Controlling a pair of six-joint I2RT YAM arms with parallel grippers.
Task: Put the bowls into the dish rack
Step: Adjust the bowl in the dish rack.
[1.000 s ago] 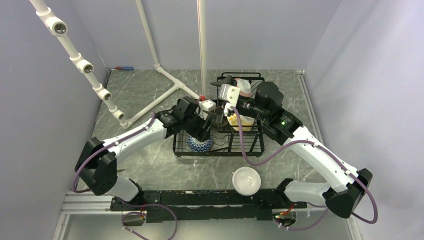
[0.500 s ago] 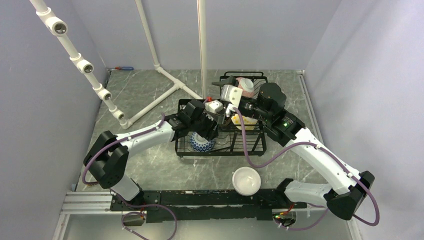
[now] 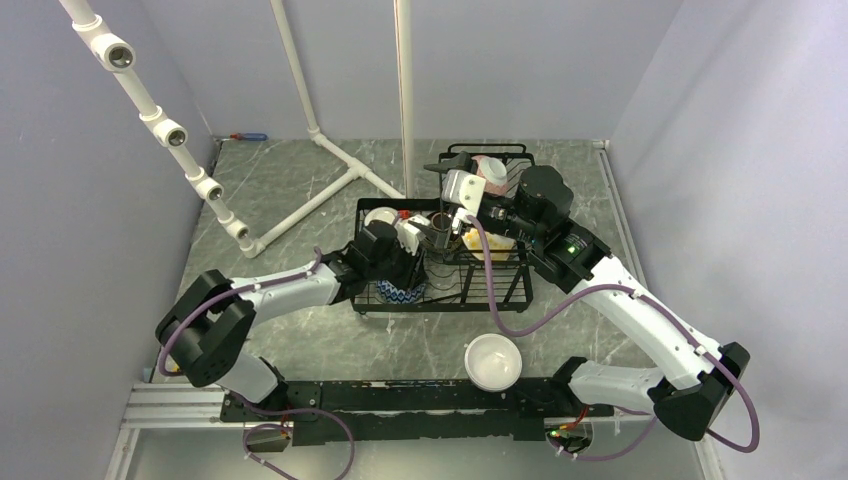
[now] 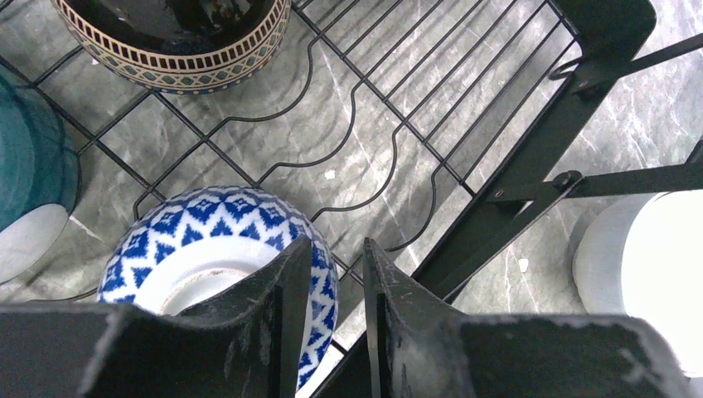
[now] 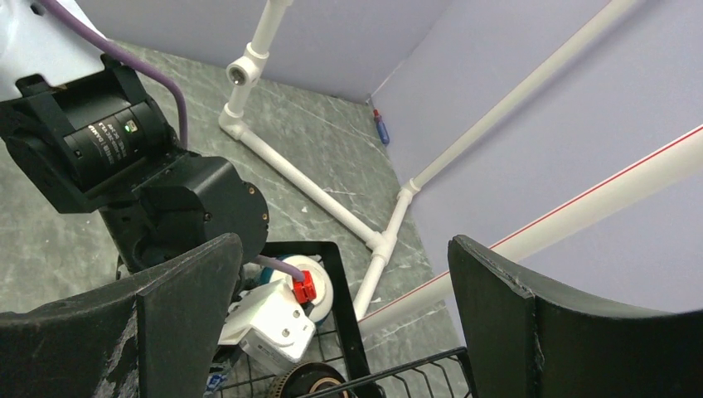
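One narrow gap parted the jaws of your left gripper point(image 4: 336, 249); grip unconfirmed. An off-centre pinch could have flipped the blue-patterned bowl point(image 4: 207, 224) beneath it.

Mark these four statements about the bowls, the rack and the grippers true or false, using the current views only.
1. A plain white bowl sits on the table, outside the dish rack. True.
2. The right gripper is shut on a bowl. False: its jaws stand wide apart with nothing between them.
3. The blue-and-white bowl lies upside down in the rack's lower tray. True.
4. The left gripper hangs over the raised basket. False: it is over the lower tray, just above the blue-and-white bowl.
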